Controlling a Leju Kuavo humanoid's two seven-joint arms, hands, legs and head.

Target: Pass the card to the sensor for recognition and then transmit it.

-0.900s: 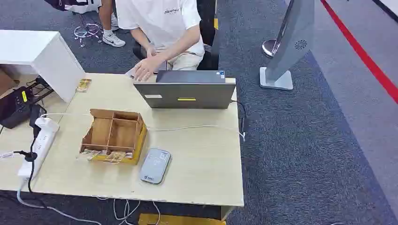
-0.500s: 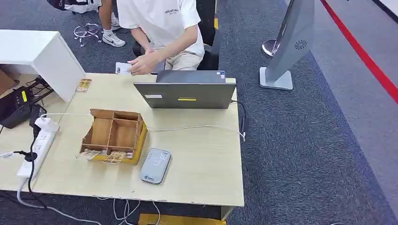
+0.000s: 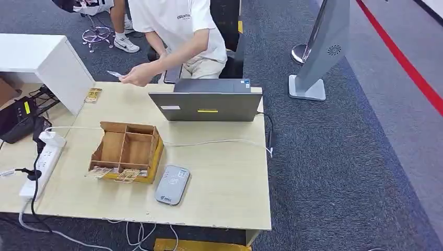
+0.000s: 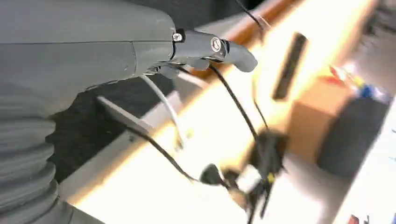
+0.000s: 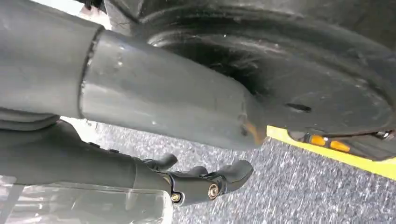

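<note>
Behind the laptop [image 3: 208,104], the person [image 3: 180,31] is cut off at the shoulders by the picture's top edge, and the card [image 3: 114,74] they hold out is too small to read. The print on the sensor [image 3: 172,184] near the surface's [image 3: 224,178] front edge is also illegible. The left wrist view is badly blurred, so the cables [image 4: 233,100] beyond the left hand [image 4: 205,49] smear together.

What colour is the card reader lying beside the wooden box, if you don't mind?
The card reader is light grey-blue, seen best in the head view, beside the wooden box.
</note>
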